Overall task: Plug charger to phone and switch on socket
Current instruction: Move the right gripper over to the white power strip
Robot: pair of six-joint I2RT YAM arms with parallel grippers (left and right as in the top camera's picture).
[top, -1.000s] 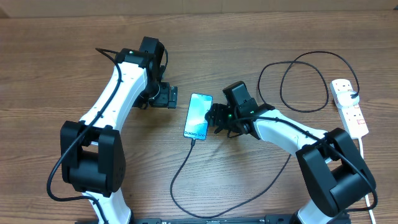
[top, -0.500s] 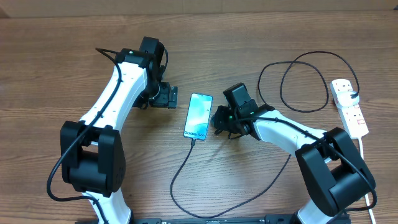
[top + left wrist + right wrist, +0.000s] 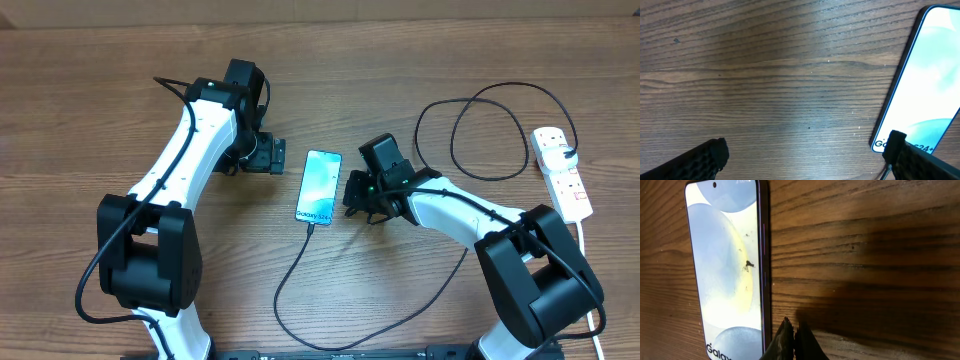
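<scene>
Two robot arms reach over a wooden table (image 3: 90, 110); the phone (image 3: 319, 186) lies screen up between the two grippers; the left gripper (image 3: 277, 157) sits just beside the phone's upper corner, its fingers (image 3: 705, 157) spread wide apart; the right gripper (image 3: 792, 339) sits just beside the opposite long edge, fingertips pinched together; the charger (image 3: 294, 262) leaves the phone's end nearest the arm bases, loops behind the right gripper, and reaches the socket (image 3: 565, 180), well beyond that gripper's arm.
</scene>
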